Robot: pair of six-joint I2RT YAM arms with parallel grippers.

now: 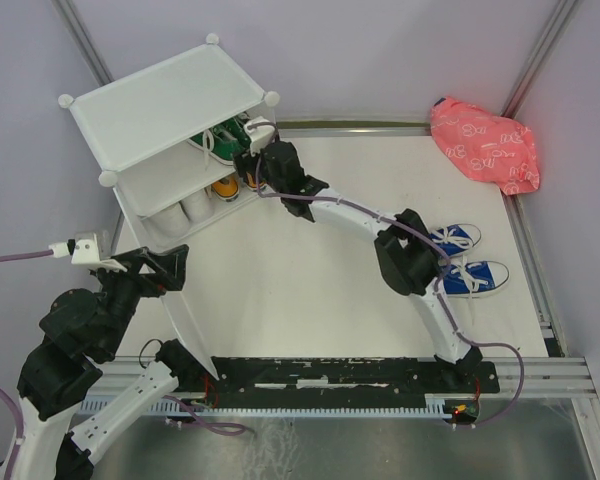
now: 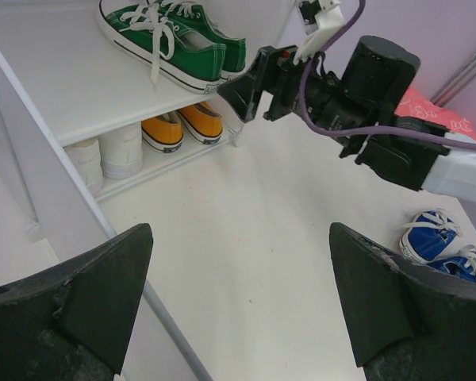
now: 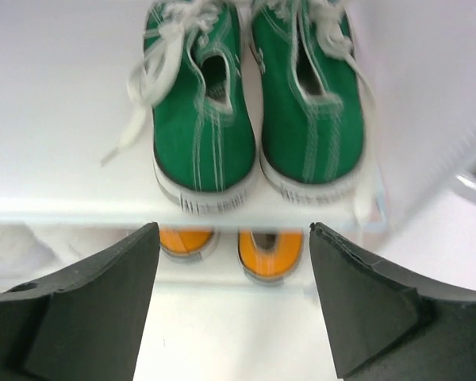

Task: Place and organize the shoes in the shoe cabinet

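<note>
The white shoe cabinet (image 1: 160, 100) stands at the back left, its open side facing right. A green pair (image 1: 220, 135) (image 3: 254, 111) sits on its inner shelf, heels outward. Below lie an orange pair (image 1: 225, 187) (image 3: 270, 254) and a white pair (image 1: 185, 212) (image 2: 111, 151). My right gripper (image 1: 252, 150) (image 3: 234, 230) hangs open just outside the shelf's edge, behind the green heels, holding nothing. A blue pair (image 1: 465, 260) (image 2: 440, 242) rests on the table at the right. My left gripper (image 1: 165, 265) (image 2: 239, 230) is open and empty beside the cabinet's front panel.
A pink patterned bag (image 1: 485, 145) lies in the back right corner. The right arm (image 1: 380, 225) stretches across the table between the blue pair and the cabinet. Metal frame rails (image 1: 535, 260) border the table's right side.
</note>
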